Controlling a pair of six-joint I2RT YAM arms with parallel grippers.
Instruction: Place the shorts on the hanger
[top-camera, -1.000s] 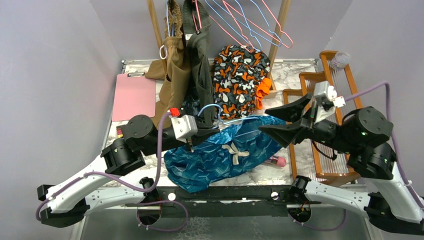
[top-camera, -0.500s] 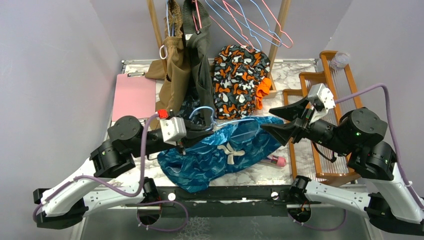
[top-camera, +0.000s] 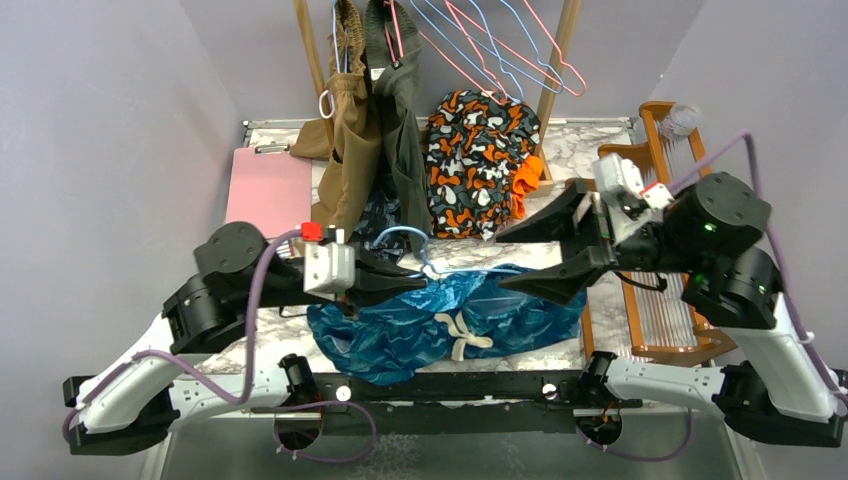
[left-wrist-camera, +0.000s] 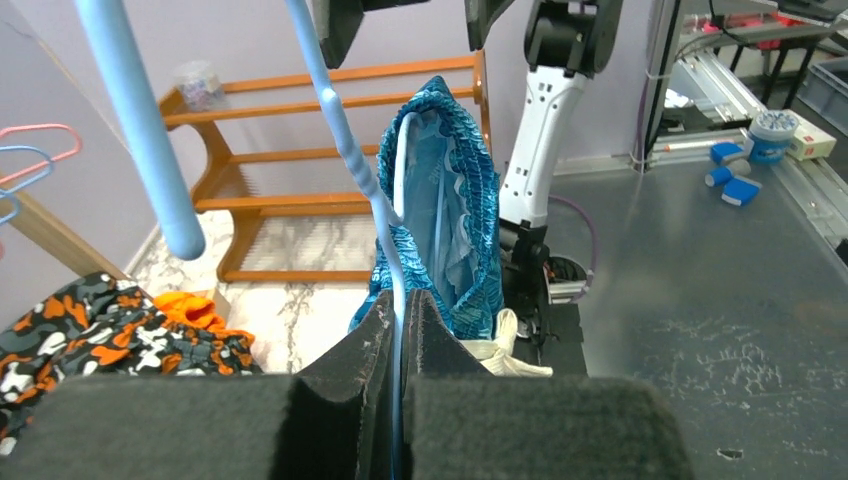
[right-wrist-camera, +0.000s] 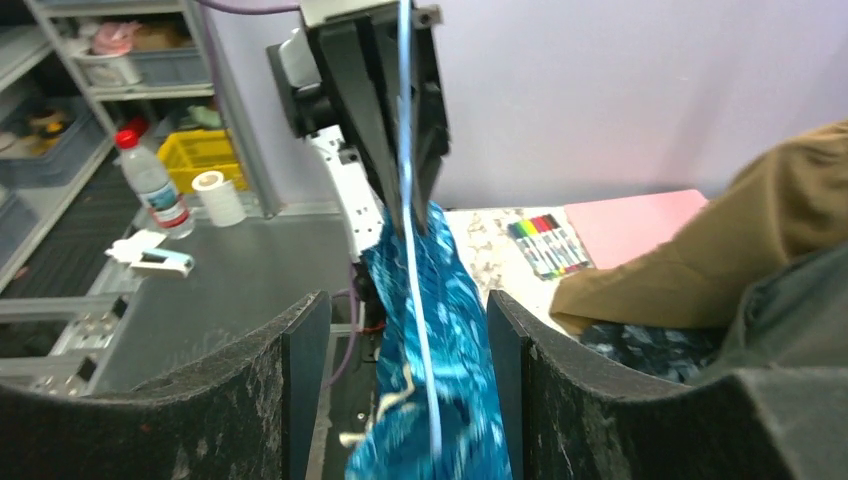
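Over the last second the left arm drew back leftward, dragging the shorts toward the near counter edge. The right gripper swung in over their right end.

Left gripper: clamped tight on the light-blue hanger wire. Shorts hang bunched on the hanger, partly lifted.

Right gripper: jaws wide, empty, straddling the wire.

Step in hand: threading. Next, probably: the right gripper closes on the hanger and takes it over as the left lets go.

Glossy cloth shorts; smooth coated-wire hanger
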